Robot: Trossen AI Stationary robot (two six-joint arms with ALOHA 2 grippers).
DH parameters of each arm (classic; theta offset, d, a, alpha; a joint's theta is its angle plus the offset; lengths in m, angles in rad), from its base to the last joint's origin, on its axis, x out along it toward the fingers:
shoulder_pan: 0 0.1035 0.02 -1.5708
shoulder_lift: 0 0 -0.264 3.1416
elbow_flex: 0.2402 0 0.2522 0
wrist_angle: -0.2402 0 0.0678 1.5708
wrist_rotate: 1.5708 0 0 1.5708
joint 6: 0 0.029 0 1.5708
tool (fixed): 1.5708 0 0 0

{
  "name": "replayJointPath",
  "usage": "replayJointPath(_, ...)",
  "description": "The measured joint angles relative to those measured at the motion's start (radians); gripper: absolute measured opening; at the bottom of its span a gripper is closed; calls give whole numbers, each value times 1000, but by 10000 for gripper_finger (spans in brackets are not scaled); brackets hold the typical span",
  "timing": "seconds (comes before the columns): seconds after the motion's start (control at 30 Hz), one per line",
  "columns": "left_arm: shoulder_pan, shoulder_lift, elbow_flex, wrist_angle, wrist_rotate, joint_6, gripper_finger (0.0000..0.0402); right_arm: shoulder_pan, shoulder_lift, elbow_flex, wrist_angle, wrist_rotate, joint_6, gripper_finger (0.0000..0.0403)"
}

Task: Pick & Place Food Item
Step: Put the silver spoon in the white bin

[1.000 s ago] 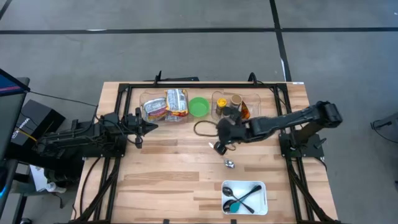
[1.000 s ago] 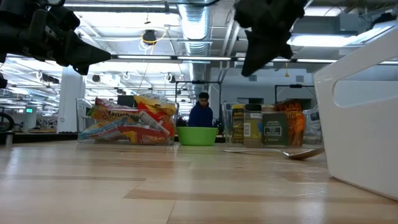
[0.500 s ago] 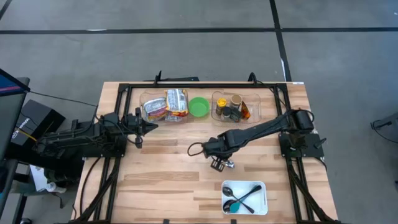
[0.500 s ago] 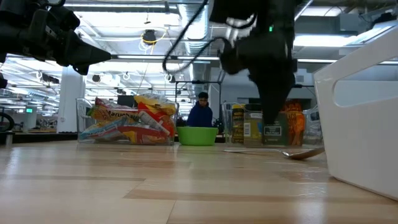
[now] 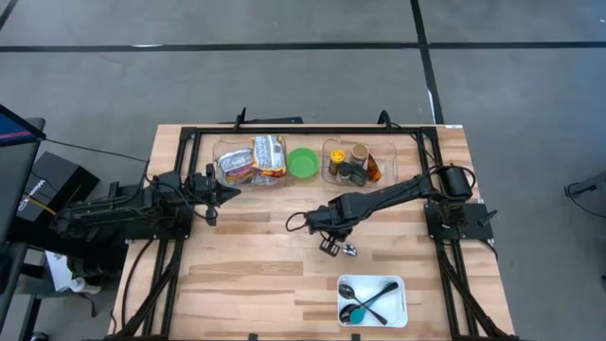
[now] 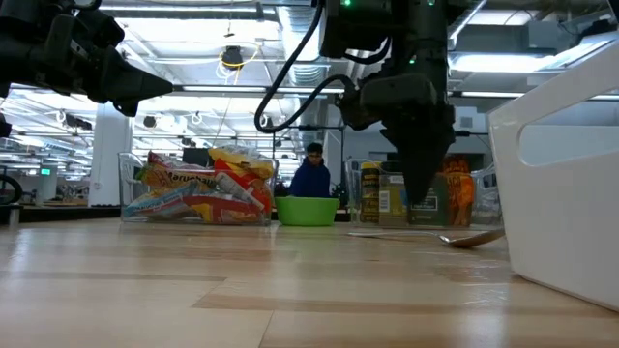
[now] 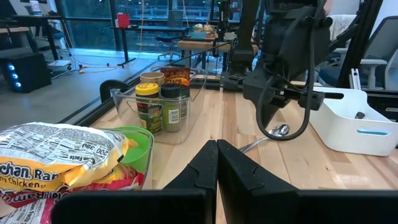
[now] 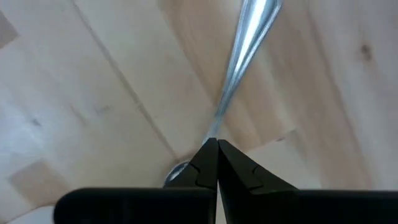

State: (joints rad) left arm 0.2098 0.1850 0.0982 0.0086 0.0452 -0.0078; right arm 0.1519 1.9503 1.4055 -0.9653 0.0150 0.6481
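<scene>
The wooden counter (image 5: 246, 275) carries a lone spoon (image 5: 348, 250) near its middle. The right claw (image 5: 331, 245), pressed together, hangs directly over the spoon's handle, probably lining up. The left claw (image 5: 227, 192), also pressed together, waits beside the noodle packs (image 5: 254, 159).

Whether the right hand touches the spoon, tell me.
Cannot tell. In the right wrist view the shut right hand overlaps the spoon; neither contact nor gap shows.

— What else did I have on the table (image 5: 256, 275)?
— A white bin (image 5: 372, 300) of dark utensils near the front edge, a metal spoon (image 5: 348, 249) lying on the wood, and a person (image 6: 312, 174) far behind.
</scene>
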Motion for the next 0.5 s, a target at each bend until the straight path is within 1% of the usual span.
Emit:
replayJointPath(0.13, 0, 0, 0, 0, 0, 0, 1, -7, 0, 0, 0, -23, 51, 1)
replayJointPath(0.27, 0, 0, 0, 0, 0, 0, 1, -12, 0, 0, 1, -22, 54, 5)
replayJointPath(0.37, 0, 0, 0, 0, 0, 0, 1, -11, 0, 0, 1, -22, 53, 20)
replayJointPath(0.5, 0, 0, 0, 0, 0, 0, 1, -10, 0, 0, 1, -23, 66, 58)
